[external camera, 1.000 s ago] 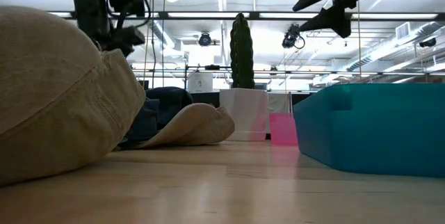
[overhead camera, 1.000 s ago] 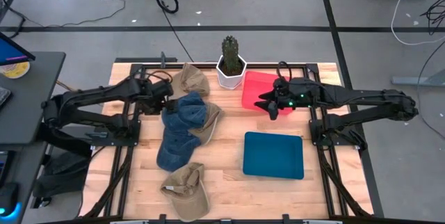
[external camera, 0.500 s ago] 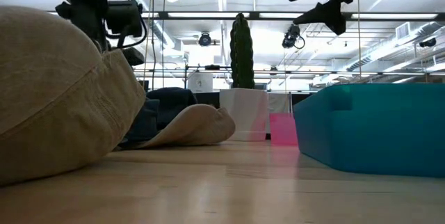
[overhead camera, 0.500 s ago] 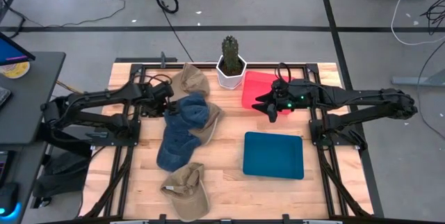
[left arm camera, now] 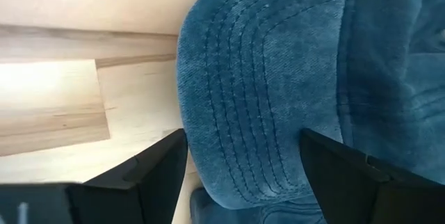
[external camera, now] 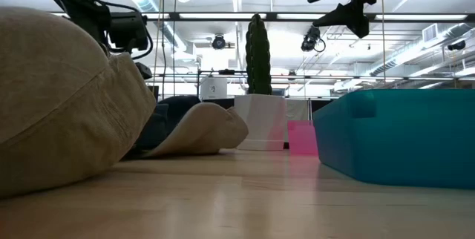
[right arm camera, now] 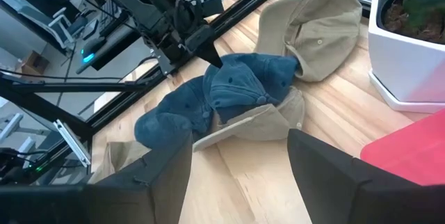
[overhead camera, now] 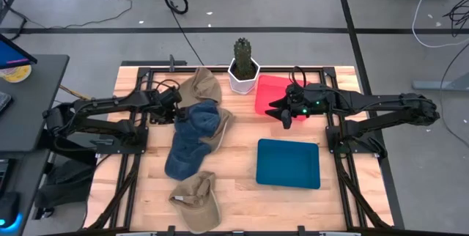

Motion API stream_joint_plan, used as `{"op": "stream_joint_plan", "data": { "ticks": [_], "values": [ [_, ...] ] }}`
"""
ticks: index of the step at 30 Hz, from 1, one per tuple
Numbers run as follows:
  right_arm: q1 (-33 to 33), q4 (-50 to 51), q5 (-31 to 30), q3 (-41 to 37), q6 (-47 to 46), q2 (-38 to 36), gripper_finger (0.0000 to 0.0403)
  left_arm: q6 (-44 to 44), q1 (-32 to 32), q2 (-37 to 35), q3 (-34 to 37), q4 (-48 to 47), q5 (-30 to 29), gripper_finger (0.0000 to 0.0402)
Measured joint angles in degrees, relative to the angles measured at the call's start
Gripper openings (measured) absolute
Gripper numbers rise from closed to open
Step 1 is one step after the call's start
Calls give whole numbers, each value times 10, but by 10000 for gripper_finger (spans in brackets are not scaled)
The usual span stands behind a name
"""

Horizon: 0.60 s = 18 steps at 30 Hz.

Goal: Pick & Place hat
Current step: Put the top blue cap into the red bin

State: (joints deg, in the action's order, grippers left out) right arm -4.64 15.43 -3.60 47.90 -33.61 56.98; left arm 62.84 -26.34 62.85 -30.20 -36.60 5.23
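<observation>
Several hats lie in a heap at the table's left middle. A blue denim cap rests on a tan hat, with more blue cloth nearer. Another tan hat lies at the far side, and a third by the near edge. My left gripper is open and low at the blue cap's left side. In the left wrist view its fingers stand on either side of the cap's stitched brim. My right gripper hangs open above the table beside the red bin.
A teal bin stands at the right near side. The red bin lies behind it, and a white pot with a cactus stands at the far middle. Bare wood shows between the hat heap and the bins.
My left gripper has come straight down onto the blue cap's left side, so that its open fingers now stand about the brim. The right arm has kept still.
</observation>
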Motion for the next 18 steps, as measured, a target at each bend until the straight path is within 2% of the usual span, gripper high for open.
{"op": "stream_joint_plan", "data": {
  "ticks": [12,15,18],
  "values": [
    [0,0,-1,0,0,0,240,16,0,-1,43,66,10,249],
    [0,0,-2,0,0,0,240,1,0,0,43,64,10,218],
    [0,0,-13,0,0,0,240,-5,0,0,43,64,10,168]
  ]
}}
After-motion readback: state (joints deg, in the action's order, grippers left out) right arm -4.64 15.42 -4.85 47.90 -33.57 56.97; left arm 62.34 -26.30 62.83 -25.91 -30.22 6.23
